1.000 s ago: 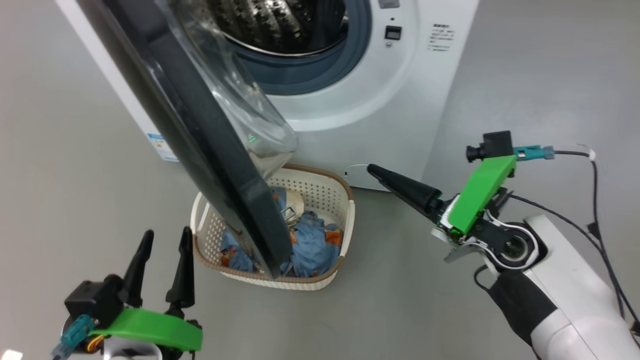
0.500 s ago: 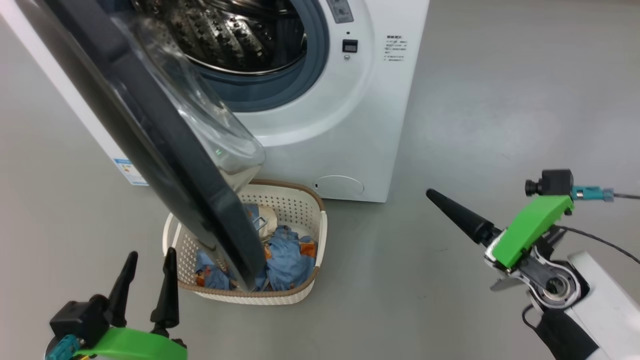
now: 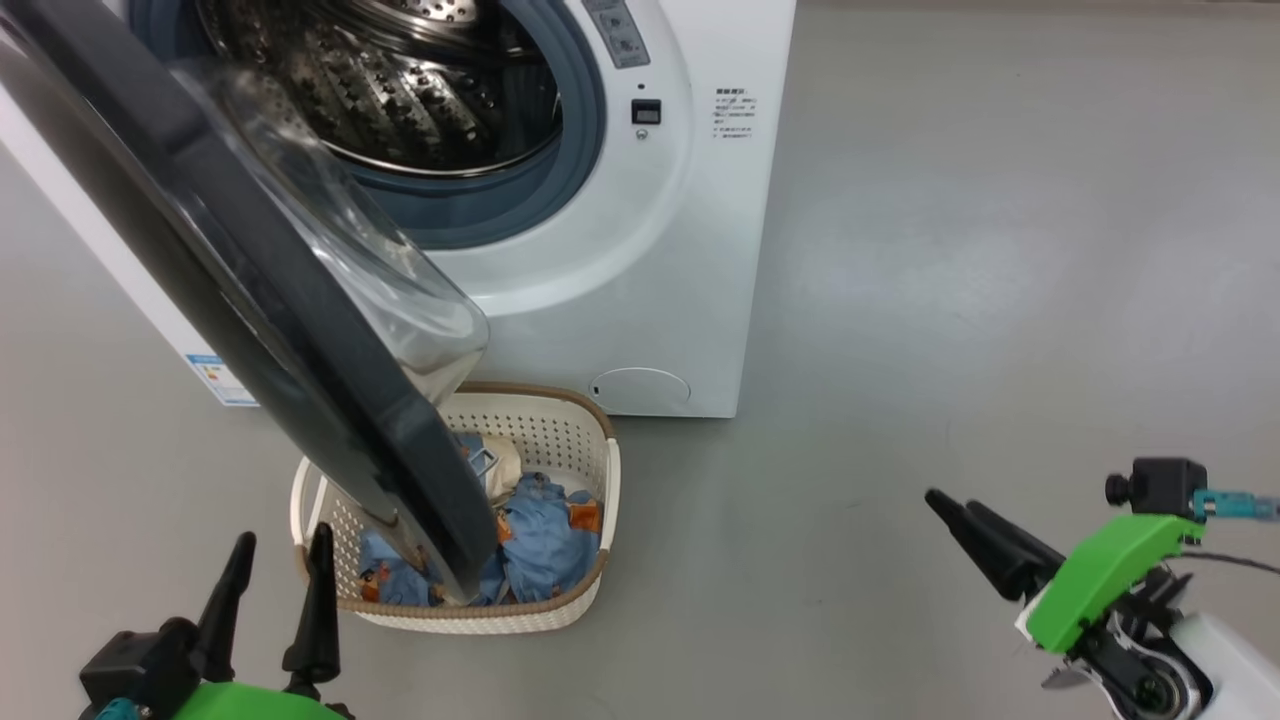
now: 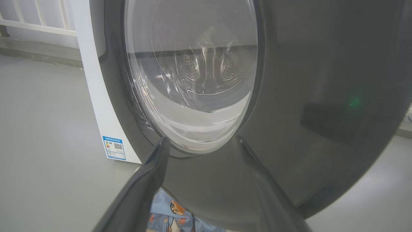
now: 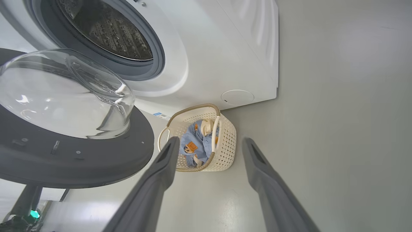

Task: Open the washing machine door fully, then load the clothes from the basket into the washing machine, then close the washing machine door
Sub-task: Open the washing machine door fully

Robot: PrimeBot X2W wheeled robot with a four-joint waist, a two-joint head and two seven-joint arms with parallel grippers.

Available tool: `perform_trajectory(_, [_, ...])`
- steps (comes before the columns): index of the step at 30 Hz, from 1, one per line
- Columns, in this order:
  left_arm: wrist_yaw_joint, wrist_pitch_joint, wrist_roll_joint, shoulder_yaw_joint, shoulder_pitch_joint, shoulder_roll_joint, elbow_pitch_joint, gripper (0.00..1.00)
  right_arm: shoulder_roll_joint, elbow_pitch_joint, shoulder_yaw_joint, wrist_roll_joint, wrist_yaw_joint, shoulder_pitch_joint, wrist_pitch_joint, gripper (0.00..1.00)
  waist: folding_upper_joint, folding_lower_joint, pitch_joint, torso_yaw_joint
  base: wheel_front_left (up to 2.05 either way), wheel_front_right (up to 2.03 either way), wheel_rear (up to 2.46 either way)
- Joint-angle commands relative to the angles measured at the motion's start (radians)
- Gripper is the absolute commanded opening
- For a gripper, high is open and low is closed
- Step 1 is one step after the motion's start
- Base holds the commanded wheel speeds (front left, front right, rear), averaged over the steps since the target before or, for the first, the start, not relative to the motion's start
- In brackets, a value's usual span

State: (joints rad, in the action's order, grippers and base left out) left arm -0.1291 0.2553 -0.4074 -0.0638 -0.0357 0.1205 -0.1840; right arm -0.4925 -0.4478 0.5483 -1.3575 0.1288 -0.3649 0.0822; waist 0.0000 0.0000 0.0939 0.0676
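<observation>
I've pulled my right gripper (image 3: 950,502) back to lower right, apart and empty like my left gripper (image 3: 283,535); the door (image 3: 310,370), half-open above the basket (image 3: 545,432) of clothes (image 3: 540,530) at lower left, needs swinging wider.

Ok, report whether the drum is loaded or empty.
Empty as far as visible: bare steel drum; the clothes lie in the basket.

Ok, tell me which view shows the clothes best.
Right wrist view: the clothes lie unblocked in the basket. In the head view the washing machine door hides part of them; the left wrist view catches a sliver under the door.
</observation>
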Motion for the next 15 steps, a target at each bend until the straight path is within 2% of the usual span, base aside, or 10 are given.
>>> perform_trajectory(1, [-0.002,0.006,0.004,0.039,-0.009,0.025,0.027,1.00,-0.028,0.013,0.022,0.011,0.002,0.020,-0.021,1.00,0.0000,0.0000,-0.005,-0.006,0.00,0.00,0.00])
perform_trajectory(11, [-0.002,0.006,0.006,0.051,0.019,0.021,0.031,1.00,-0.085,0.018,0.051,-0.013,0.002,0.086,-0.216,1.00,0.0000,0.0000,-0.022,-0.028,0.00,0.00,0.00])
perform_trajectory(12, [-0.002,0.006,0.007,0.051,0.024,0.020,0.034,1.00,-0.099,0.022,0.052,-0.006,0.002,0.096,-0.269,1.00,0.0000,0.0000,-0.026,-0.031,0.00,0.00,0.00])
perform_trajectory(15, [-0.002,0.006,0.006,0.055,0.030,0.020,0.037,1.00,-0.124,0.013,0.056,0.042,0.002,0.104,-0.322,1.00,0.0000,0.0000,-0.030,-0.035,0.00,0.00,0.00])
